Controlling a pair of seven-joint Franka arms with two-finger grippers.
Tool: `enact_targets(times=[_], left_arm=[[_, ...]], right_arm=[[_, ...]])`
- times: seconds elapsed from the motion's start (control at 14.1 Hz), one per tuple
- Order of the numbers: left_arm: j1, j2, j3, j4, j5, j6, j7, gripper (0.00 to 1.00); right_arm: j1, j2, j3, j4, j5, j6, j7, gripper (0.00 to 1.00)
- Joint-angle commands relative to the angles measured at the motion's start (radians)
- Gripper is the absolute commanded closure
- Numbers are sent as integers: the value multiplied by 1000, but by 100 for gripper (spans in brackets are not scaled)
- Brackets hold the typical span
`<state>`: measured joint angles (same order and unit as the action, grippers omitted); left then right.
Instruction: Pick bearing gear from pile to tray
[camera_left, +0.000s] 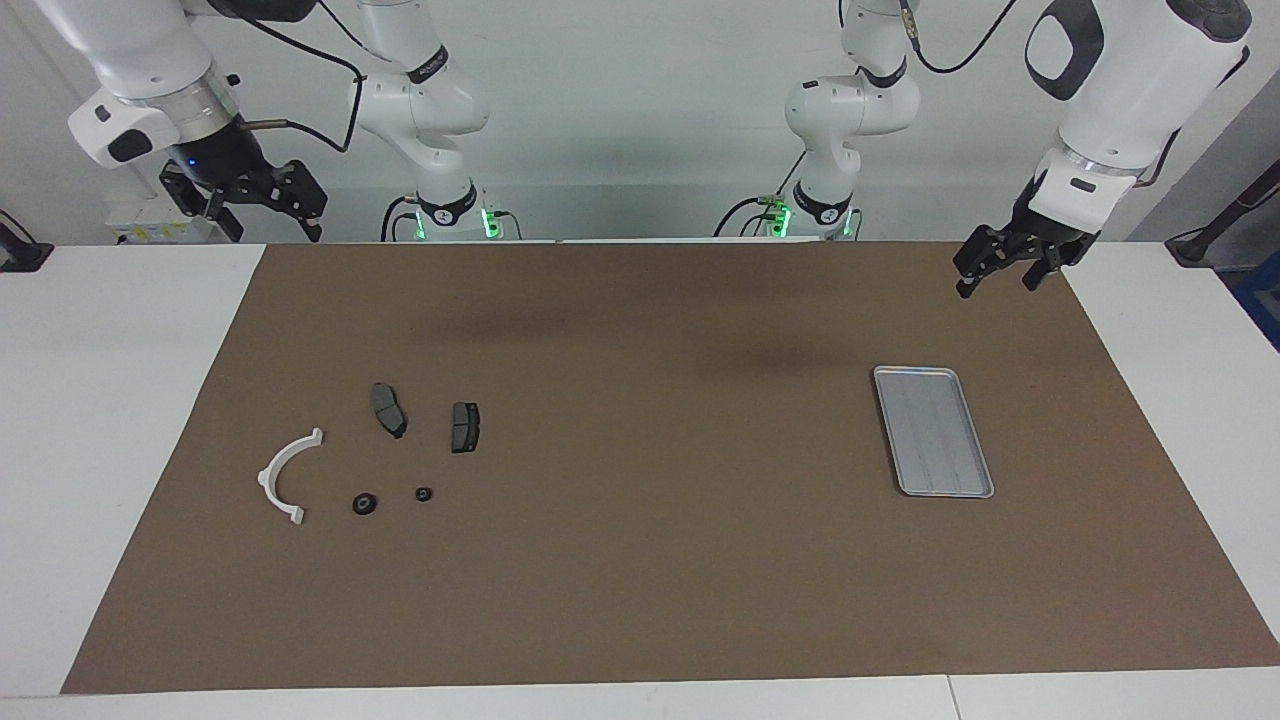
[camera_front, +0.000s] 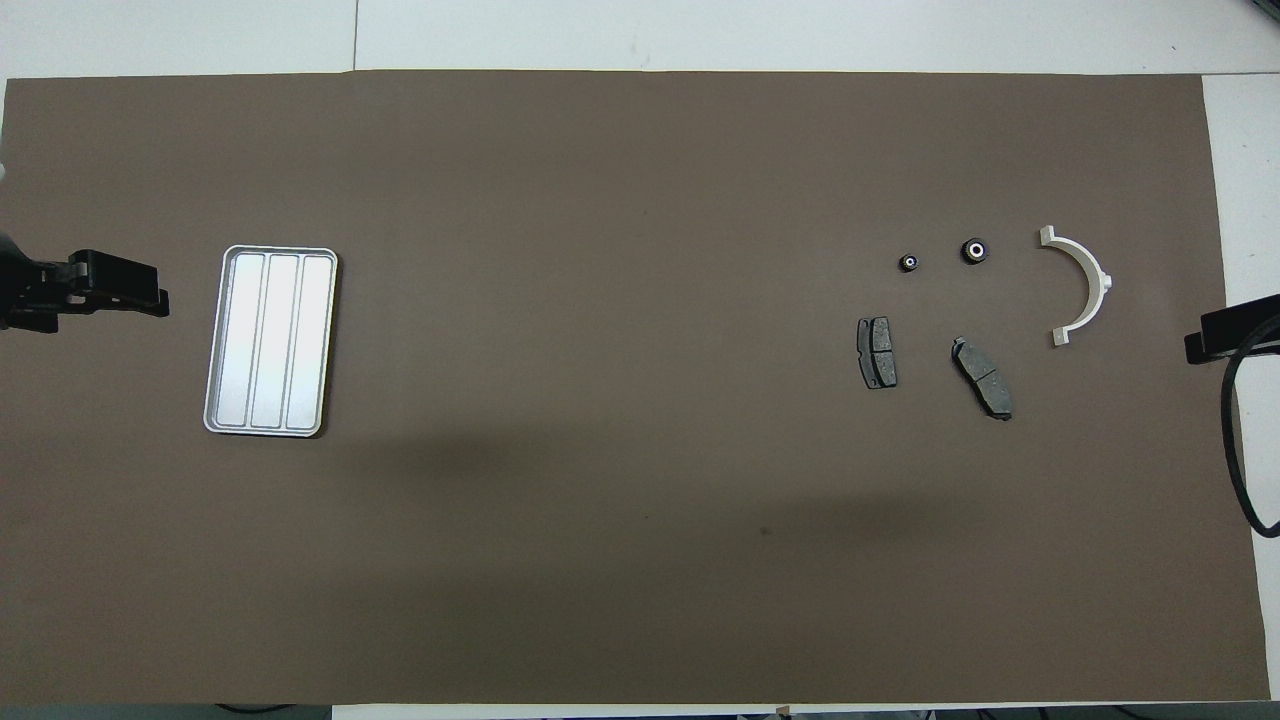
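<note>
Claws, left (camera_left: 995, 270) and right (camera_left: 262, 212), hang released; tray (camera_left: 933, 430) holds nothing.

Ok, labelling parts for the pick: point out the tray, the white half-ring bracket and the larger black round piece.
tray (camera_front: 222, 340): overhead view, raised rim.
white half-ring bracket (camera_left: 274, 466): facing view, middle of arc.
larger black round piece (camera_front: 975, 251): overhead view, centre.

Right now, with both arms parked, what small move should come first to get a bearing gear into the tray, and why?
Probably bring the right gripper, open and empty, over the larger black round piece. It lies at that arm's end; the tray is empty. The left gripper waits.
</note>
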<state>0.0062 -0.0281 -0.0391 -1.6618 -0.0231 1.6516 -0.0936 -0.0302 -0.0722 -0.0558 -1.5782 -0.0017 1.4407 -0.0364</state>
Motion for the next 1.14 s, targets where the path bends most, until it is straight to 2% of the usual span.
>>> enact_targets(times=[0.0,0.71,0.92,1.06], left_arm=[[3,1,1,5,-17,-18,12,0],[3,1,1,5,-17,-16,12,0],[3,1,1,5,-17,-18,12,0],[3,1,1,5,-17,-16,12,0]], right_arm=[[4,-17,-4,-14,-1,-14,24,0],[3,12,-13,21,-1,1,30,0],[-13,43,-12,32,-15,50,21,0],[-17,95,-13,55,-21,75,21,0]])
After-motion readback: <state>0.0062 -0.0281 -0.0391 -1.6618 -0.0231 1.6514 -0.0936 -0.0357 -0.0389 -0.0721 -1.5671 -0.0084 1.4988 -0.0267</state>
